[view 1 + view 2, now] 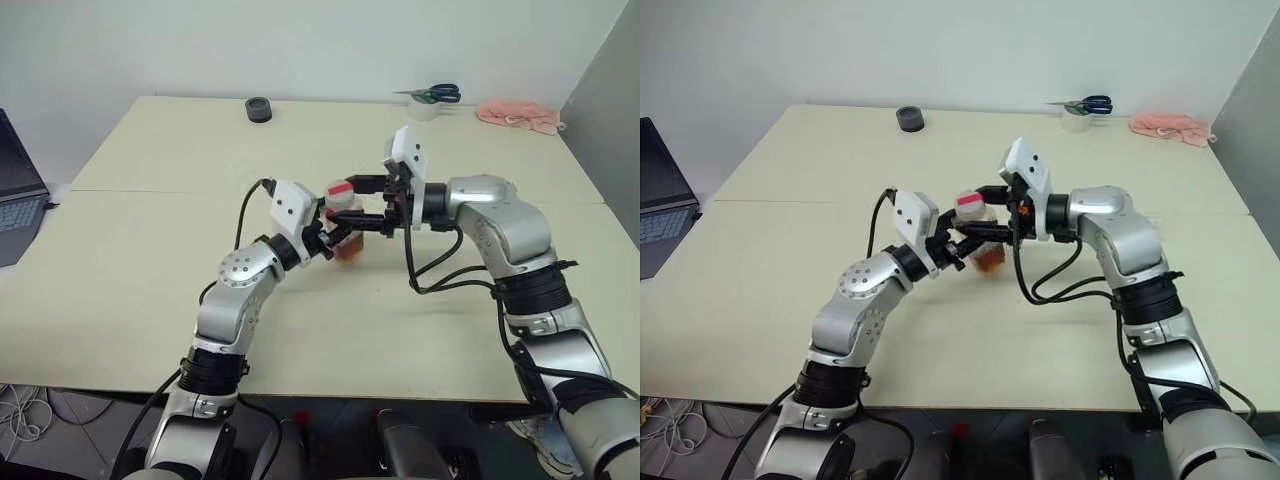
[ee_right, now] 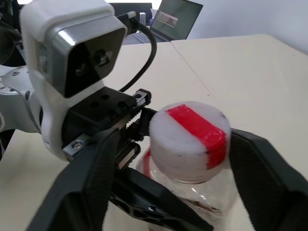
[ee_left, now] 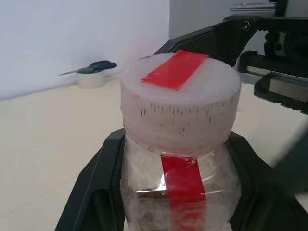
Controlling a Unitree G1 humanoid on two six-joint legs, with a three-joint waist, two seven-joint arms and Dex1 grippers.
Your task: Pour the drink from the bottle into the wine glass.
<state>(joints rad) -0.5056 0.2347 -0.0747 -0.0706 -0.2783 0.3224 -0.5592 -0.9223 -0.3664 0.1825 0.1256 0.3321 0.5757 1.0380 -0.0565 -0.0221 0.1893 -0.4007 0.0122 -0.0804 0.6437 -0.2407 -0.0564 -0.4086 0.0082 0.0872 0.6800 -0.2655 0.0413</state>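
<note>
Plastic bottle held above the beige table.
Head view: left gripper pinched its body. Left wrist view: fingers hugged both sides. Right wrist view: right gripper stood spread around the cap, not touching.

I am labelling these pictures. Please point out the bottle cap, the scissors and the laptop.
Cap (image 3: 180, 91): left wrist view, on the white top beside the red strip.
Scissors (image 1: 441, 93): left eye view, on the blue handles.
Laptop (image 1: 18, 205): left eye view, on the keyboard.
</note>
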